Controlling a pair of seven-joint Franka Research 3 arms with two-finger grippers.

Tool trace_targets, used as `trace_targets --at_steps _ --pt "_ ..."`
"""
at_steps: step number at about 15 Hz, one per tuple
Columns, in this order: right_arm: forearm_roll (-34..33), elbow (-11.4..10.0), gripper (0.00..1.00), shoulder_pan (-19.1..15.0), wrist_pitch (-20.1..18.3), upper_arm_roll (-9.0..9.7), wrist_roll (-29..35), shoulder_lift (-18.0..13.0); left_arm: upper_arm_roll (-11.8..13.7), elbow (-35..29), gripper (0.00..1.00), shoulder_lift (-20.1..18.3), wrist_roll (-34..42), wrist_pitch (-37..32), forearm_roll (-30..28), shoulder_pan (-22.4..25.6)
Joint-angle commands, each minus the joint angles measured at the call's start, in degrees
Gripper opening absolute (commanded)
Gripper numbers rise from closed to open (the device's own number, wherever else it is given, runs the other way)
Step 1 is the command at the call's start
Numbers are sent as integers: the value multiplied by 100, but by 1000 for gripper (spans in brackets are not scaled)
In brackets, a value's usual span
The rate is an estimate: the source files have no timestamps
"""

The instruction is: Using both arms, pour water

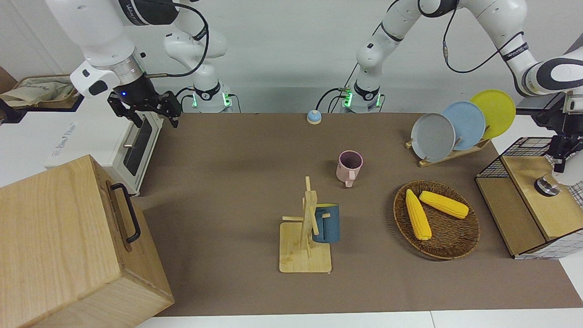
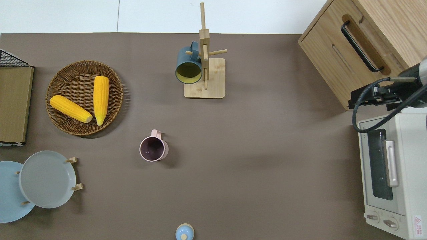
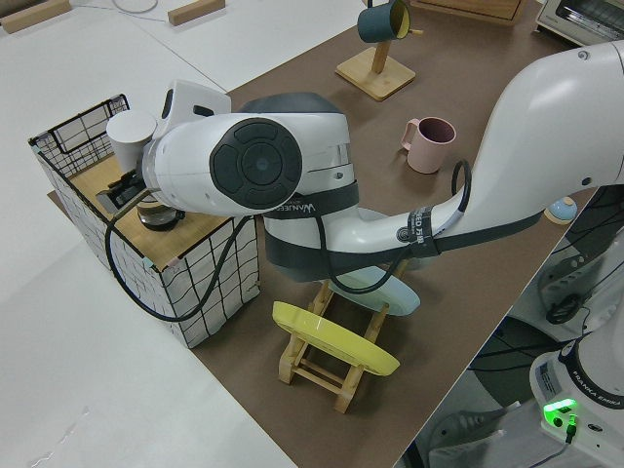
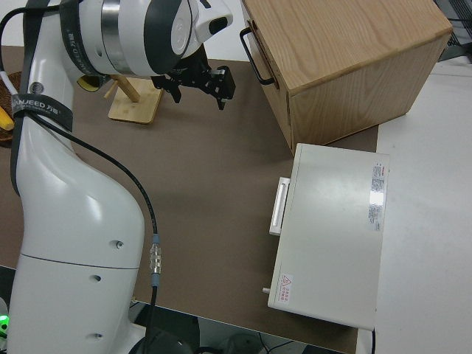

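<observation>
The right gripper (image 1: pixel 153 115) hangs in the air at the right arm's end of the table. Seen from above, it is over the spot between the white toaster oven (image 1: pixel 136 150) and the big wooden box (image 1: pixel 68 241). Its two fingers are spread apart and hold nothing.

The left gripper (image 1: pixel 559 157) hangs low over the wire box (image 1: pixel 496 166) at the left arm's end of the table. A small round metal thing (image 1: pixel 546 186) sits on the wooden top of that box, just under the gripper. I cannot tell if its fingers are spread or pressed together.

A pink cup (image 1: pixel 350 167) stands upright on the brown table, near the middle. A blue cup (image 1: pixel 327 223) hangs on a wooden cup stand (image 1: pixel 304 248), which is farther from the robots than the pink cup. A round woven basket (image 1: pixel 451 246) with two yellow corn cobs (image 1: pixel 416 214) lies between the stand and the wire box. Three plates (image 1: pixel 455 125), one grey, one blue and one yellow, lean in a rack nearer to the robots than the basket. A little blue round thing (image 1: pixel 314 117) sits on the table edge close to the robots.
</observation>
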Motion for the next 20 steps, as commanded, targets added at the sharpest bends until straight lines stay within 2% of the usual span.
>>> trace_targets --at_steps 1,2,6,9,12,16,18,20 --pt "56 -156 994 -36 27 15 -106 -125 128 424 1000 -155 -1331 -1021 1367 -44" --pt "56 -156 994 -36 27 15 -106 -125 198 547 1000 -199 -1561 -1398 1710 -52" --pt "56 -156 994 -36 27 15 -106 -125 304 847 998 -243 -1809 -2156 2204 -61" --pt "56 -156 994 -36 27 15 -106 -125 261 962 1000 -444 -2326 -2710 2748 -79" --pt "56 -156 994 -36 27 15 -106 -125 199 962 1000 -752 -2591 -2860 3162 -96" --pt "56 -156 994 -36 27 15 -106 -125 -47 953 1000 -1120 -2679 -3230 3338 -97" --pt "56 -156 994 -36 27 15 -106 -125 -336 962 1000 -1280 -2889 -3466 3733 -97" --pt "56 -156 994 -36 27 15 -106 -125 -609 962 998 -1403 -3415 -3721 3892 -88"
